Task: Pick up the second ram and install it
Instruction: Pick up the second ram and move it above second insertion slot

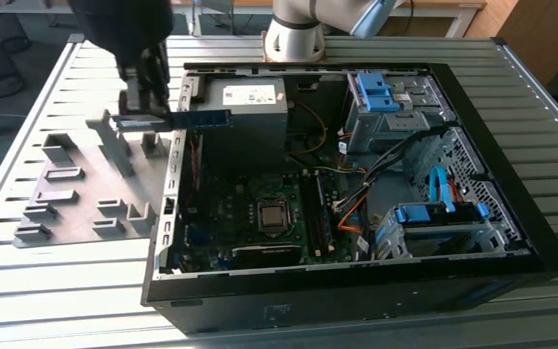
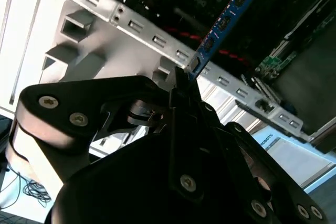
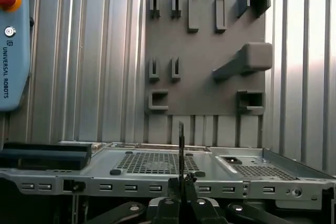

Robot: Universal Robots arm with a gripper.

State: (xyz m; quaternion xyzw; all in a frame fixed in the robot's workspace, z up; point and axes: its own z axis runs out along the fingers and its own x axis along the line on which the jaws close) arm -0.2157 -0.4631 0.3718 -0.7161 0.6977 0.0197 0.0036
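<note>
The arm's base (image 1: 293,36) stands near the upper edge of the exterior view, with a link (image 1: 371,14) rising from it. The gripper (image 1: 151,116) hangs at the exterior view's left, its dark body pointing down. It is clamped near the middle of the ram (image 1: 204,118), which juts out level toward the exterior view's right. In the second wrist view the fingers (image 2: 184,95) meet in a narrow tip, pinching the stick near its middle, and the linkage bars (image 2: 79,114) spread behind them. In the first wrist view the stick stands edge-on between the tips.
</note>
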